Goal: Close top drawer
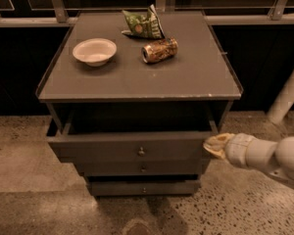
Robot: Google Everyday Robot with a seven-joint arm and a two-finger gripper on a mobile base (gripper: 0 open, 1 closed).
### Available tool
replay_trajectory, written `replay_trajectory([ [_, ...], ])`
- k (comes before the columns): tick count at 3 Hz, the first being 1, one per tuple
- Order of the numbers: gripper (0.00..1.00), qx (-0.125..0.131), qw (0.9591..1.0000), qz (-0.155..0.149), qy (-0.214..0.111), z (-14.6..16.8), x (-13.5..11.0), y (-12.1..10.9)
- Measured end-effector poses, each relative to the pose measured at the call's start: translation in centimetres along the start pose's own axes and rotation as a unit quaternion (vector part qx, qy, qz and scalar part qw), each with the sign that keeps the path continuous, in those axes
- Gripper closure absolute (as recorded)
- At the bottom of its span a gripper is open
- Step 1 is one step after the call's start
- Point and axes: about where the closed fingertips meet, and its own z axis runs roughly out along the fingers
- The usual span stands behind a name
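Note:
The top drawer of the dark grey cabinet is pulled out, its wide flat front bearing a small round metal knob. Its inside is dark and looks empty. My gripper reaches in from the right on a white arm. Its pale tip sits at the right end of the drawer front, touching or almost touching it.
Two narrower drawers sit shut below the top one. On the cabinet top are a white bowl, a tipped-over can and a green snack bag. A white post stands at right. A railing runs behind; the floor is speckled.

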Motion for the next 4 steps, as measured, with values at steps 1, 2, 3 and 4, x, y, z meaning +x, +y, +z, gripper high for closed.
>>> replay_trajectory([
  [1, 1.0, 0.005, 1.0, 0.004, -0.005, 0.5, 1.0, -2.6],
  [2, 1.0, 0.005, 1.0, 0.004, -0.005, 0.5, 1.0, -2.6],
  [3, 1.0, 0.016, 0.9998, 0.012, 0.006, 1.4, 1.8, -3.4],
  [4, 1.0, 0.04, 0.999, 0.017, 0.012, 2.6, 2.3, -5.4],
])
